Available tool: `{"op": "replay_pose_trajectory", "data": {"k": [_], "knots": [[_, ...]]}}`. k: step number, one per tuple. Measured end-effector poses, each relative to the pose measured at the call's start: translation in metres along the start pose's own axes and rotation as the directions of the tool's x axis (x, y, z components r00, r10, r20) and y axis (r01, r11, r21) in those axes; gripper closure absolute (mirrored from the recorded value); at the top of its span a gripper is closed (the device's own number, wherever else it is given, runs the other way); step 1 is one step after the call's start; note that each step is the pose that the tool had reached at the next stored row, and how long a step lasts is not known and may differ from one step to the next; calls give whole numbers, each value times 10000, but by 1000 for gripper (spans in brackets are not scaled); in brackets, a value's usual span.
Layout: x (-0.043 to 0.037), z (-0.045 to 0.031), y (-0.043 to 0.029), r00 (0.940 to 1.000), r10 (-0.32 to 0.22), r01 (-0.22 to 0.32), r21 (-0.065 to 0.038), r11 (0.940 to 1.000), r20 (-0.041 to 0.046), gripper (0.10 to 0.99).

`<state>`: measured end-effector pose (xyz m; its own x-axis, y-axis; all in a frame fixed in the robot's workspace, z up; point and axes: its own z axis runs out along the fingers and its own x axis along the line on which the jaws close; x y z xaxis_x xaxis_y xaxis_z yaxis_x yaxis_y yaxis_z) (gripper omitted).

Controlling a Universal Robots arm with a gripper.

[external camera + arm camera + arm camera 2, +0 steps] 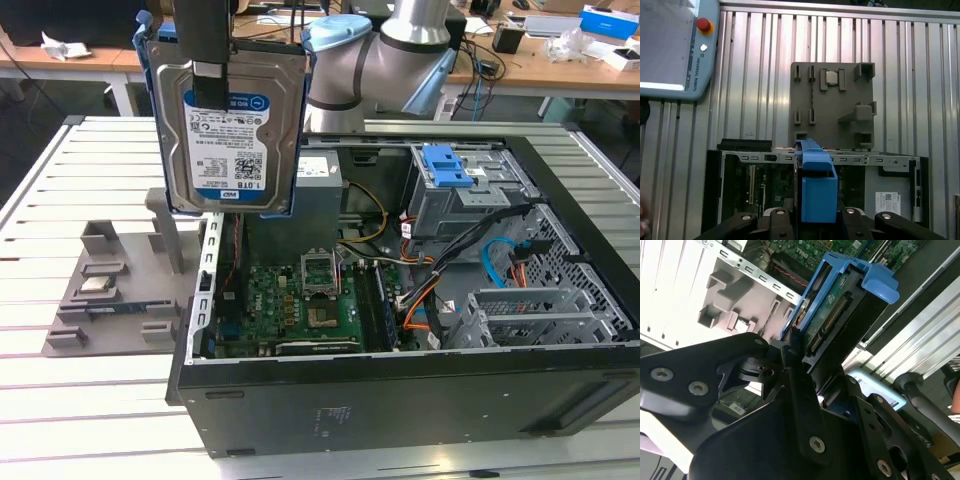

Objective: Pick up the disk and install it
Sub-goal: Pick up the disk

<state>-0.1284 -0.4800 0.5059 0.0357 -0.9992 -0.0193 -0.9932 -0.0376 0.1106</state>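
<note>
1. Above the open computer case (400, 395), at its end toward the exterior view's left, the disk (232, 130) is held clear in the air. It is upright, and its labelled face is turned to the exterior camera.
2. The disk is grasped at its upper part by the gripper (210, 85), which is clenched on it. One black finger is seen lying down across the labelled face.
3. In the second wrist view the gripper (799, 352) is seen clamped against both flat sides of the disk (840, 305). The connector edge is exposed, and the blue bracket (880, 285) is wrapped around the far end.
4. In the first wrist view the disk (817, 192) is seen edge-on, with the rim of the case (760, 158) crossing behind it.
5. Inside the case a green motherboard (300, 300) is laid flat. A grey drive cage (470, 200) with a blue latch (447, 165) is set toward the exterior view's right, well apart from the disk.
6. A grey fixture plate (110, 300) is laid on the slatted table (60, 410) just beside the case, at the exterior view's left. A small square chip (831, 77) is seated in one of its recesses.
7. The robot arm (400, 55) is seen behind the case.
8. In the first wrist view a teach pendant (670, 45) is seen lying on the table.
</note>
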Motion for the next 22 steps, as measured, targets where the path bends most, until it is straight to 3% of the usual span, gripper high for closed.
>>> {"op": "replay_pose_trajectory", "data": {"k": [13, 22], "knots": [[210, -18, -160, 10000, 0, 0, -11, 10000, 0, 718], [381, -34, -314, 10000, 1, -1, -18, 10000, 1, 718]]}}
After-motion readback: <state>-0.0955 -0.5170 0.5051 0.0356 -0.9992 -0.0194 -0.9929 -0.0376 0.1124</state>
